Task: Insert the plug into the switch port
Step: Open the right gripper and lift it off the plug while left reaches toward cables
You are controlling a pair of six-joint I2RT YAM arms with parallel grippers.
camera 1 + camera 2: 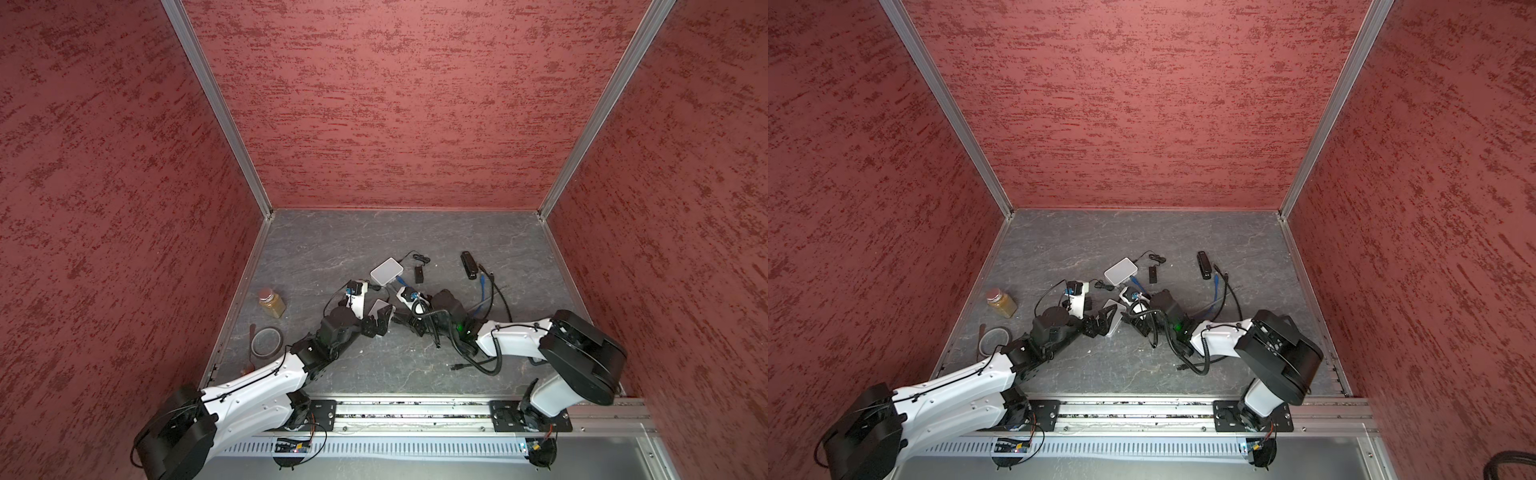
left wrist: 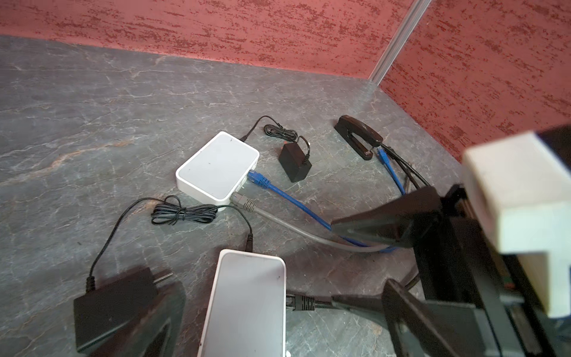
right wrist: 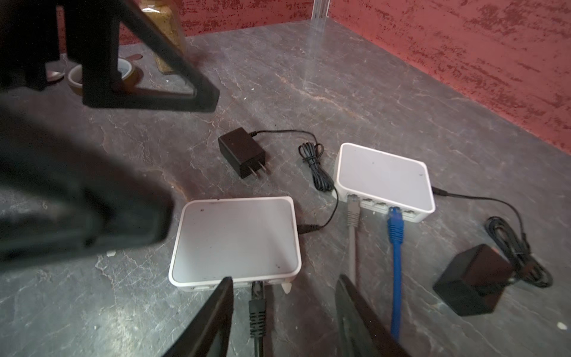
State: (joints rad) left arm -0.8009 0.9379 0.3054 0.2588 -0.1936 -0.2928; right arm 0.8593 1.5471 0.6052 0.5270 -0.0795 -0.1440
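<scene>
Left end effector [image 2: 279, 287] hangs spread wide, gripping nothing, with both of its fingers well above the table, off to one side of the near switch [image 2: 247, 303]; neither finger touches the casing; it hovers there without bracing the near switch; a black power adapter [image 2: 114, 309] lies just beside the near switch on that side, and its thin lead runs into a side wall of the near switch.

At the port face of the near switch sits the black plug [image 3: 257, 296], nose inside a port; it looks seated, though whether its latch has caught is too small to tell; its long axis lies flat along the table and square to that face, nose toward the near switch, with its cable running straight away from it.

Right end effector [image 3: 284, 278] is released; its fingers straddle the black plug with a clear gap on each side; it is lined up with the plug's axis, probably so that it can close again for a straight push or back away without dragging the cable.

Beyond the near switch, further right, a far switch [image 3: 383, 179] holds a grey plug [image 3: 352, 210] and a blue plug [image 3: 396, 222], both set parallel to the black plug.
</scene>
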